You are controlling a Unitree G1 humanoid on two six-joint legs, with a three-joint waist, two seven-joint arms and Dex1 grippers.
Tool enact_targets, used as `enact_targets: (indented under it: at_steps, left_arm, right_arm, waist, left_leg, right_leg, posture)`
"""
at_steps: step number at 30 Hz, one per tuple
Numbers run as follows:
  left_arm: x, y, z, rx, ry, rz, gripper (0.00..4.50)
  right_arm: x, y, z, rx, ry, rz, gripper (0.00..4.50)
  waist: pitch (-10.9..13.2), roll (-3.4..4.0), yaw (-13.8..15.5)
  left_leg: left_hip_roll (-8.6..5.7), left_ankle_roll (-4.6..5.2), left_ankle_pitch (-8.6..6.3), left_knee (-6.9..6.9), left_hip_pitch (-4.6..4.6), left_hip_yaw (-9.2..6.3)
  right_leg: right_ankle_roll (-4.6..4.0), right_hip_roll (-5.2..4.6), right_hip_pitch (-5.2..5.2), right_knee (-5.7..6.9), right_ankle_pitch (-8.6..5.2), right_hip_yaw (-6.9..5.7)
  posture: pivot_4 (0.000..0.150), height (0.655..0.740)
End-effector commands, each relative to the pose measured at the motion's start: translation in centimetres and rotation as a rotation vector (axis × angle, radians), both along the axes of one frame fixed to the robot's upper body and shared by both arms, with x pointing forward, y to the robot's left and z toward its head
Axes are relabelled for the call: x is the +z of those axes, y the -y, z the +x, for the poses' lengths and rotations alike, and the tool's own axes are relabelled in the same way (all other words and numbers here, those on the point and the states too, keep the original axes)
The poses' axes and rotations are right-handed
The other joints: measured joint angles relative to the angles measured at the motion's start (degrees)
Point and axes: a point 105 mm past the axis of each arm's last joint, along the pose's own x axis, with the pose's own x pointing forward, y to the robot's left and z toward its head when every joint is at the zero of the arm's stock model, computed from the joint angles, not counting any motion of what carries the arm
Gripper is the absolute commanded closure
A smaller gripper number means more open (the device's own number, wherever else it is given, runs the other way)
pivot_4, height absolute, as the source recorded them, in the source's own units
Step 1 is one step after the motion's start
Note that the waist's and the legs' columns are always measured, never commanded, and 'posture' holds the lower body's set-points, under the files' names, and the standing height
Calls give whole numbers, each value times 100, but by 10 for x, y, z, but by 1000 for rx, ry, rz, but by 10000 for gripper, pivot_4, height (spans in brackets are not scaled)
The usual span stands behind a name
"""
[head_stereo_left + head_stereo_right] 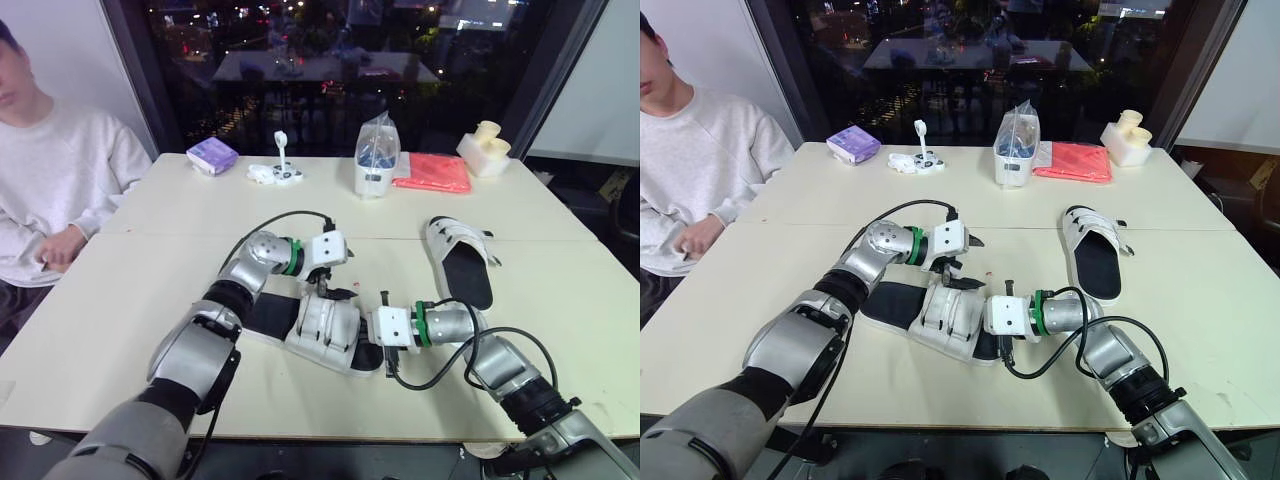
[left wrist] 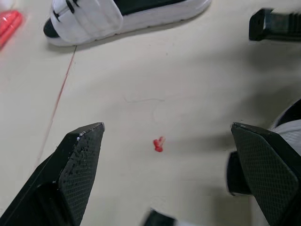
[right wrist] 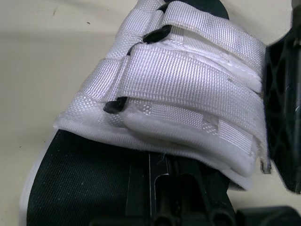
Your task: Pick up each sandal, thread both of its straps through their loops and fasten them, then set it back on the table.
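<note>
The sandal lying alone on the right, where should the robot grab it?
Probably grip the sandal by its bare heel end, from above, jaws across its narrow width. It lies flat, sole down, and its straps cover the far end.

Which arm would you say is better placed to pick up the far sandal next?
Probably the right. The far sandal lies on the robot's right, just beyond the right tool; the open left tool is further to the left, by the near sandal.
</note>
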Motion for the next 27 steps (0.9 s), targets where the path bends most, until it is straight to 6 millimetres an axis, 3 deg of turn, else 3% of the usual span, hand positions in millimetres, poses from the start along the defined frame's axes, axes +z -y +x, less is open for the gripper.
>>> enact_targets:
  at_steps: [1,4,8,13,21,24,27]
  left_arm:
    - [-30,-12,0,18,-4,144,193]
    - [-33,-13,2,34,7,156,193]
    - [-22,-13,8,83,-11,87,193]
    - [11,-21,22,196,-70,-113,193]
    - [35,-74,34,299,-5,-200,193]
    - [40,-82,29,254,51,-198,193]
    - [34,-94,11,117,140,-136,193]
  right_arm:
    - [-35,19,-5,-60,-104,-119,45000]
    - [-35,18,-5,-60,-105,-117,45000]
    - [-35,18,-5,-62,-105,-114,45000]
    - [-36,17,-5,-64,-105,-111,45000]
    - [-34,13,-1,-61,-101,-99,45000]
    - [-31,12,0,-62,-96,-91,45000]
    - [-22,10,1,-70,-89,-53,45000]
  waist:
    - [-2,-1,-2]
    - [-6,0,-4]
    - [-9,-3,-4]
    - [-8,-5,-15]
    - [-3,-12,-20]
    - [-3,-12,-17]
    - [-3,-11,-48]
  left_leg:
    - [0,0,0,0,0,0]
    - [0,3,-1,0,0,1]
    - [0,4,-2,0,0,1]
    - [1,6,-3,0,-3,4]
    - [1,4,-1,0,-5,8]
    - [1,2,0,0,-4,8]
    - [1,0,1,0,-4,9]
  right_leg:
    - [0,0,0,0,0,0]
    - [0,0,-1,0,0,0]
    - [0,0,0,1,0,-1]
    - [1,0,-8,3,0,-1]
    - [1,2,-13,8,0,-1]
    - [1,1,-11,7,0,-1]
    - [1,0,-12,8,0,0]
  posture:
    - [1500,7400]
    - [1500,7400]
    - [1500,7400]
    - [1500,7400]
    - [1500,7400]
    - [1500,7400]
    - [1500,7400]
